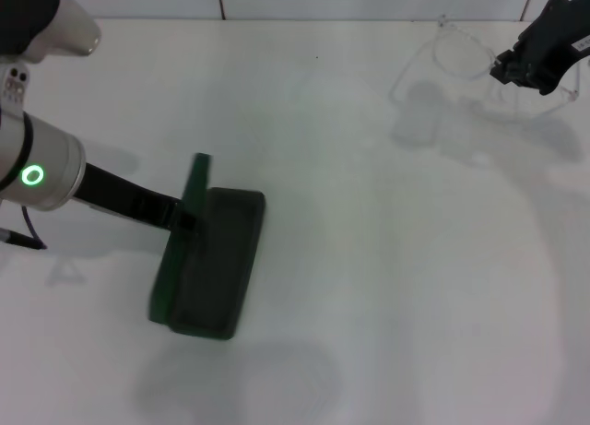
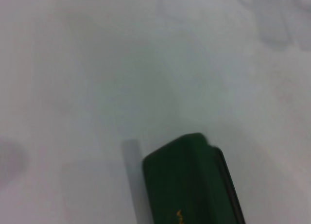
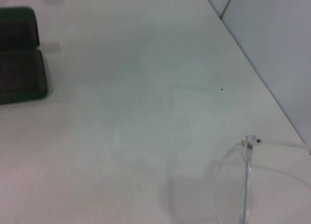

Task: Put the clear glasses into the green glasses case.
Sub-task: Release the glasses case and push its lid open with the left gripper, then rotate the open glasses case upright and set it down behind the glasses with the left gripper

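- Dark green rectangular hard-shell glasses case lies open on the white table, left of centre in the head view; dark-lined tray flat on the surface, lid standing up along its left edge.
- Left gripper reaches in from the left on a black link and sits a little above the middle of the raised lid, touching it. Looks pinched on the lid edge, but the fingers are hidden by the lid, so I cannot tell if they are clamped or spread.
- Left wrist view: only a rounded corner of the case's green shell, with a scrap of gold lettering, over bare table.
- Fully transparent plastic glasses are at the far right of the table, well apart from the case.
- Right gripper is at the glasses, its black fingers closed on the clear frame near one lens.
- Right wrist view: one lens rim and hinge of the glasses close up, open case far off across the table.
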{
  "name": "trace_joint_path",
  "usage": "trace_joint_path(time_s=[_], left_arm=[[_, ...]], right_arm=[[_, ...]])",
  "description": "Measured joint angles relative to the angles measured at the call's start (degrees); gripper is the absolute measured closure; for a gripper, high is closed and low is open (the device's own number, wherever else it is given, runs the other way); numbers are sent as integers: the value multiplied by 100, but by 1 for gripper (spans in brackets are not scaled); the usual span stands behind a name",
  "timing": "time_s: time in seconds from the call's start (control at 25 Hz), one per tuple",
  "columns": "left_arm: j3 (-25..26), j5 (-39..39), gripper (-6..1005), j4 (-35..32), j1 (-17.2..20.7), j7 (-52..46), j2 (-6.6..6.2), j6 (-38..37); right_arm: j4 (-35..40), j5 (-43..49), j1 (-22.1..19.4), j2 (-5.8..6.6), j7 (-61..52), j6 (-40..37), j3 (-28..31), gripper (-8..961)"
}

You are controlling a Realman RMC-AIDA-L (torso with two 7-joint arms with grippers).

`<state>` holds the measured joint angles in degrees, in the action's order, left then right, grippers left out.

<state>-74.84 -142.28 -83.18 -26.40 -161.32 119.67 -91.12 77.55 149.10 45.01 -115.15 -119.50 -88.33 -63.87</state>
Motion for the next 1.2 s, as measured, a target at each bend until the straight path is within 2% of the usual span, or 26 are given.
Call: trace_joint_path(time_s=[0.16,0.28,0.64,0.84,0.96,1.2], left_arm=[[-29,29,511,-17,-42,148,-4,0],[-132,1,686,-24,-77,168,-16,-7],[-163,-19,716,-35,-176,223,-21,-99],[-230,-26,729,-367,-171,373,-22,-125],[-299,8,742,-649,-155,610,-17,-131],[-437,169,782,-761,-279,1341,-11,-128]], right_arm=[[3,-8,-10,-10,84,2,66,889],[1,-12,-14,-11,106,15,70,889],[15,-98,-82,-9,222,52,245,889],[73,-171,-131,-11,329,67,432,889],[160,-255,-220,-14,398,107,440,889],[379,-527,-509,-25,428,118,406,889]])
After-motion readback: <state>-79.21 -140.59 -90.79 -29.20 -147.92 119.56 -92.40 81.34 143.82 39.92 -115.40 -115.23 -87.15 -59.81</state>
